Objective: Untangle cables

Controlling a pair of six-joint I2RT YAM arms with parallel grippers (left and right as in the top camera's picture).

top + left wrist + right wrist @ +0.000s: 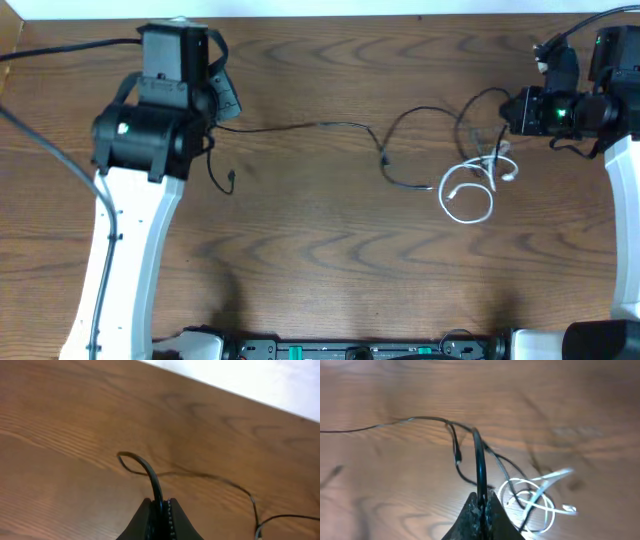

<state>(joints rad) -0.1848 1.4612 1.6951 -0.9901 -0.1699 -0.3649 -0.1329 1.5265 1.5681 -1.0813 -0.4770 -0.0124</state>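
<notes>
Two thin black cables run across the wooden table, one from my left gripper point(222, 100) and one from my right gripper point(508, 112), and meet near the middle. The right one loops near the middle and crosses a coiled white cable point(470, 190) at the right. My left gripper point(161, 510) is shut on the left black cable point(150, 472), which arcs up from the jaws. My right gripper point(481, 505) is shut on the right black cable point(479, 460), lifted above the white cable point(532, 500). The left black cable's loose end point(228, 180) hangs below the left gripper.
The table's far edge point(400, 14) runs along the top. The arms' own black supply cables point(60, 48) trail off at the upper left. The robot bases point(350, 348) sit at the near edge.
</notes>
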